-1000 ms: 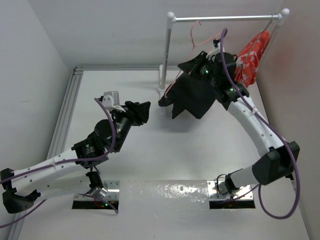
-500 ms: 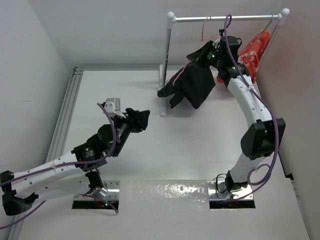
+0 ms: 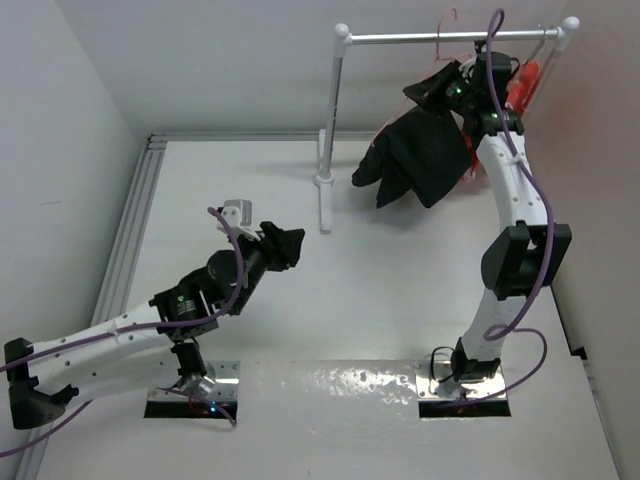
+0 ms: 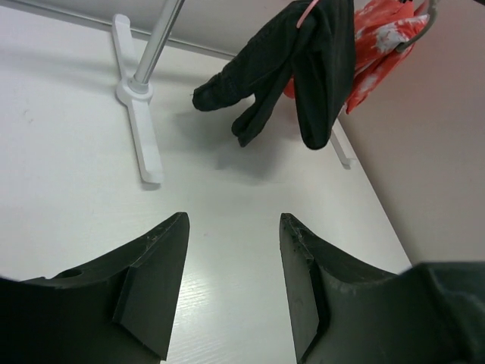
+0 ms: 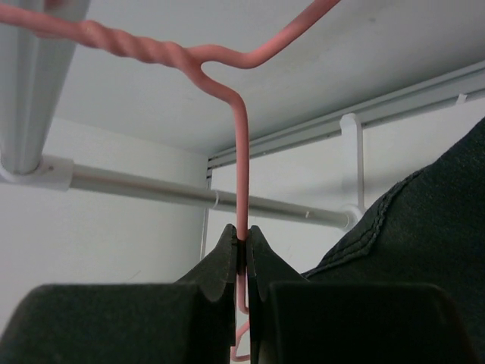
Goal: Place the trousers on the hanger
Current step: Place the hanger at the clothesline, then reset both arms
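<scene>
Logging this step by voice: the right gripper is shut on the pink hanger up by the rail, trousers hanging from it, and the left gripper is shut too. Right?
Not quite: the left gripper is open, fingers apart and holding nothing, as the left wrist view shows. The right gripper is shut on the hanger by the rail, the trousers hanging from it.

The counter (image 3: pixel 380 300) is a plain white board. A metal rail (image 3: pixel 135 225) runs along its left edge, and another rail (image 3: pixel 240 136) lines the far edge by the wall. A rack (image 3: pixel 332 100) stands on the far half, its left post rising from a white foot (image 3: pixel 324 210) that lies flat on the board; the left wrist view shows a second foot (image 4: pixel 341 148) to the right. At the near edge sit two metal plates (image 3: pixel 228 375) (image 3: pixel 495 385) with a glossy strip (image 3: pixel 330 385) between them.
</scene>
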